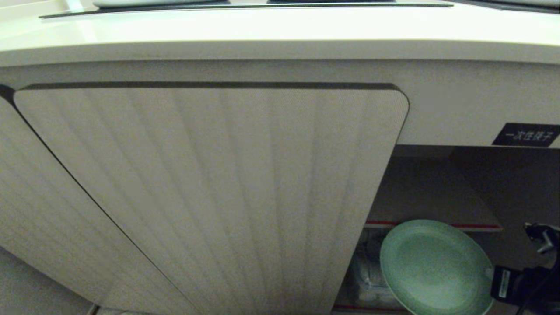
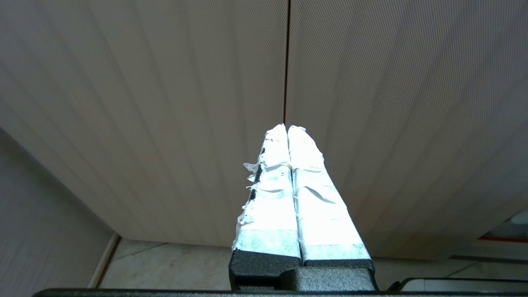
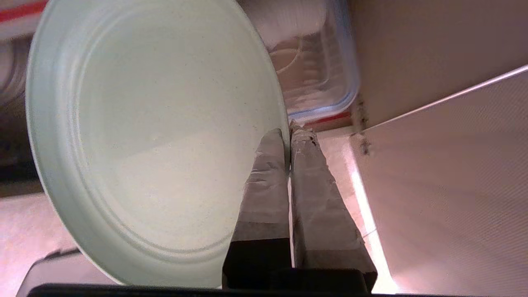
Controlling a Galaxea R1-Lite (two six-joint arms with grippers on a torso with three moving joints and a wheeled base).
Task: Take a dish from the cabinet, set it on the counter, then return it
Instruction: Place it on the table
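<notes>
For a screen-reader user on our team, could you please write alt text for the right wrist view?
The right gripper is shut on the rim of the pale green dish, held tilted in front of the open cabinet. Behind the dish sits a clear plastic container, and a ribbed cabinet door stands beside the fingers.

Left hand (image 2: 287, 128) fingers wrapped in frayed white tape, black base, right hand (image 3: 290, 133) taped greyish, black housing

Ribbed cabinet door (image 1: 210, 197) is closing off the left side; only the right bay is standing open. There the dish (image 1: 435, 267), pinched by the right gripper (image 3: 288, 131), is filling the gap, with a clear container (image 3: 317, 70) crowding behind it and the red-edged shelf (image 1: 477, 226) capping headroom.
</notes>
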